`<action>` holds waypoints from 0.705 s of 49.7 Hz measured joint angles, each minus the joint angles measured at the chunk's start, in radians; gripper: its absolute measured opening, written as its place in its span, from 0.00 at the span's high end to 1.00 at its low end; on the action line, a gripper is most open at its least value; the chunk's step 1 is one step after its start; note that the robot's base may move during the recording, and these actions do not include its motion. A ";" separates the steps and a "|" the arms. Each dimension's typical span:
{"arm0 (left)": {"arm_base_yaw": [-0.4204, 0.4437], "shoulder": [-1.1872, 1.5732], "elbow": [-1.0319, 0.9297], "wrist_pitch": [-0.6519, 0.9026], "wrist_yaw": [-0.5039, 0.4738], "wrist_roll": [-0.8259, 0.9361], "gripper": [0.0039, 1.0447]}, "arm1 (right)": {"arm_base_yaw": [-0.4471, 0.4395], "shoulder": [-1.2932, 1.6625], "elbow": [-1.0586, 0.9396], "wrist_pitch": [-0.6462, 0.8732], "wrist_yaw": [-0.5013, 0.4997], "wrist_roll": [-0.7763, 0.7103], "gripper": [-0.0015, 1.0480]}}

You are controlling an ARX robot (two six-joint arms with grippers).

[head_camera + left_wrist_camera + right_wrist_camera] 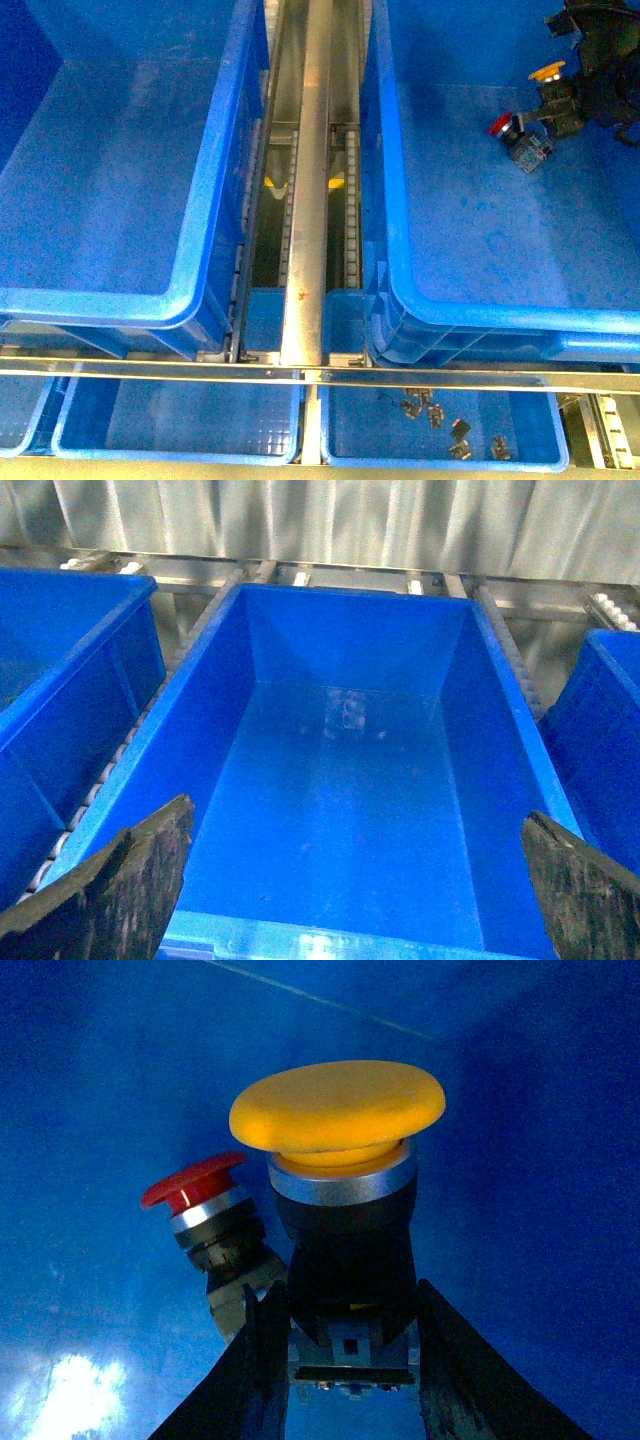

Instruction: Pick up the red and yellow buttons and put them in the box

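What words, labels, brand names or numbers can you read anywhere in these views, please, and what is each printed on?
None can be read in any view.
Yellow button held in the right gripper: cap plain, no legend.
Red button lying in the box: cap plain.
Box walls and rims: no visible marking.
Small parts in the lower tray: too small to tell.

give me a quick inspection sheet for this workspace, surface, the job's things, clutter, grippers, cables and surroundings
Surface: steel conveyor rail running between two large blue bins.
Job's things: yellow button held in the right gripper over the right box; red button lying on that box's floor.
Clutter: small dark metal parts in a shallow blue tray.
Grippers: right shut on the yellow button's body; left gripper open above the empty left box.
Cables: nothing seen.
Surroundings: corrugated metal wall behind the bins.
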 joint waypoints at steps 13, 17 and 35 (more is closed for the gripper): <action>0.000 0.000 0.000 0.000 0.000 0.000 0.07 | 0.011 0.084 0.187 -0.174 0.057 0.065 0.74; 0.000 0.000 0.000 0.000 0.000 0.000 0.07 | 0.014 0.095 0.211 -0.198 0.060 0.065 0.74; 0.000 0.000 0.000 0.000 0.000 0.000 0.07 | 0.029 0.083 0.192 -0.219 0.045 0.098 0.27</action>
